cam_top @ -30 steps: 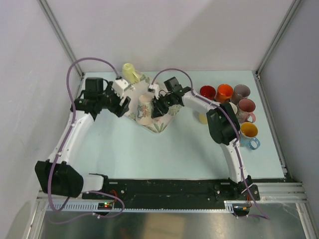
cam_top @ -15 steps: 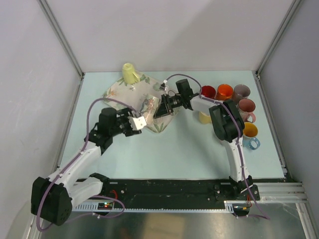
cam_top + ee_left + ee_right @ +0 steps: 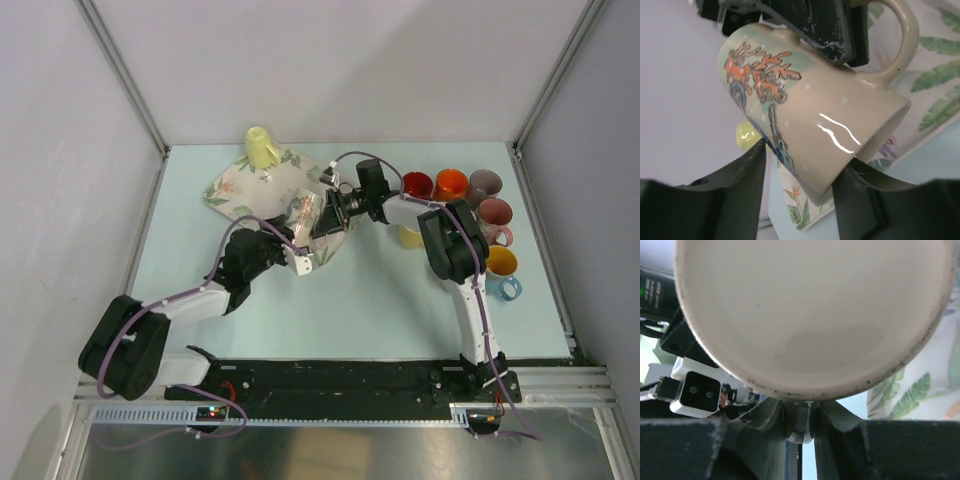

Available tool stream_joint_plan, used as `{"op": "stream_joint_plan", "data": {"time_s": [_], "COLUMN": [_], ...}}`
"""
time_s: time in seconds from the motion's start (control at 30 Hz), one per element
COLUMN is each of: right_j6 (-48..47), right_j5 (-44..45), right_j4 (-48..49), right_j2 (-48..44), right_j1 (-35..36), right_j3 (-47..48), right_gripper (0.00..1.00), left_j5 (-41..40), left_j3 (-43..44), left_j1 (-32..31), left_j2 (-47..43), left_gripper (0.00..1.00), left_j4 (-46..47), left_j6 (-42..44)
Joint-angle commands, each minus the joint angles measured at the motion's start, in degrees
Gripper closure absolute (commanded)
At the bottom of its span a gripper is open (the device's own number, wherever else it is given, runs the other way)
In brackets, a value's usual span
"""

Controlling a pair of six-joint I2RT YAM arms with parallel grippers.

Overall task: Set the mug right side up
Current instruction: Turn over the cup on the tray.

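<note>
Open tabletop (image 3: 380,300) in front; mug (image 3: 810,125) mid-air at centre, mug cluster (image 3: 494,213) at right, yellow cup (image 3: 262,148) behind.

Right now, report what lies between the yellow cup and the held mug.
Only the floral mat separates the yellow cup from the mug; the top view shows it.

1. Cream ceramic mug with orange and blue painted figures (image 3: 815,115): tilted, handle toward upper right.
2. Right gripper (image 3: 832,42): black, clamped on the mug's handle.
3. Left gripper (image 3: 802,160): dark fingers (image 3: 740,190) stand apart, the mug's lower end between them.
4. White leaf-print cloth (image 3: 940,65): behind and beneath the mug, on the pale blue table (image 3: 920,190).
5. Small yellow-green object (image 3: 745,136): far left, partly hidden.
</note>
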Motion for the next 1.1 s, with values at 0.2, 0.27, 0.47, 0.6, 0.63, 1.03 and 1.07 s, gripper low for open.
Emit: {"op": "stream_joint_plan", "data": {"time_s": [0.2, 0.27, 0.47, 0.6, 0.63, 1.03, 1.07], "right_j6": [-3.29, -3.87, -5.11, -12.21, -14.85, -77.32, -82.3], "right_j5": [-0.91, 2.19, 8.61, 16.9, 18.93, 23.78, 25.45], "right_j4": [-0.57, -1.78, -3.54, -8.1, -10.02, -43.94, -46.61], "right_j2": [-0.81, -1.75, -6.14, -11.78, -13.5, -35.56, -36.77], "right_j1": [-0.11, -0.86, -4.78, -7.79, -8.46, -7.1, -5.88], "right_j3": [3.55, 4.18, 6.66, 6.25, 6.11, -1.85, -2.64], "right_gripper": [0.64, 0.5, 0.35, 0.32, 0.31, 0.31, 0.31], "left_j5": [-1.93, -2.97, -6.29, -4.47, -3.57, -1.94, -1.61], "left_j3": [5.67, 6.07, 16.26, 29.86, 32.34, 53.09, 55.03], "left_j1": [-0.46, -0.43, 0.29, 1.1, 1.27, 1.42, 1.42], "left_j2": [4.74, 4.29, -0.05, 0.94, 1.51, 13.2, 14.32], "left_gripper": [0.98, 0.99, 1.0, 1.0, 1.0, 1.0, 1.0], "left_j4": [18.37, 17.38, -7.69, -34.9, -39.27, -68.94, -70.67], "left_j6": [-0.41, -1.46, -11.46, -22.12, -24.77, -45.03, -46.07]}}
